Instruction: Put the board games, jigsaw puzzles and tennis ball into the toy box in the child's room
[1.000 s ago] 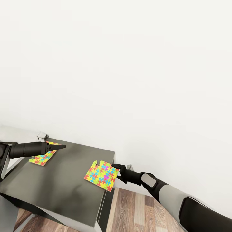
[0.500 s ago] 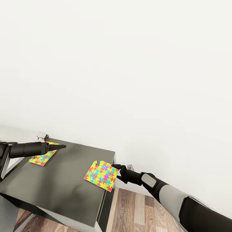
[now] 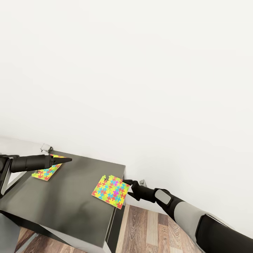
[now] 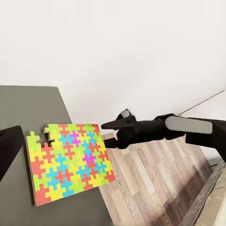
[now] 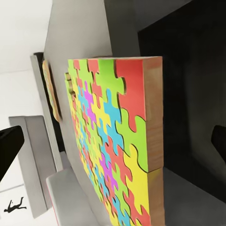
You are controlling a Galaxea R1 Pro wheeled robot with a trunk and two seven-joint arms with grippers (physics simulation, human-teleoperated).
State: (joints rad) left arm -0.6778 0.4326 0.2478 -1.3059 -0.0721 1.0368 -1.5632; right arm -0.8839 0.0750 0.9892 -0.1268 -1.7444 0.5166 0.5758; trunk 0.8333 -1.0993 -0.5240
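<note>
Best to slide right gripper [image 3: 127,186], fingers spread and empty, squarely over overhanging edge of near jigsaw puzzle [image 3: 111,191]. Pinch deep, then lift level. Left gripper [image 3: 66,160]: empty.

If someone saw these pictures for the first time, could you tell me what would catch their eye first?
Probably the bright jigsaw puzzle at the right edge of the dark grey side unit, its corner overhanging the wood floor. The right gripper sits open right at that overhanging edge, a finger either side of it. A second puzzle lies at the unit's far left, under the left gripper.
</note>
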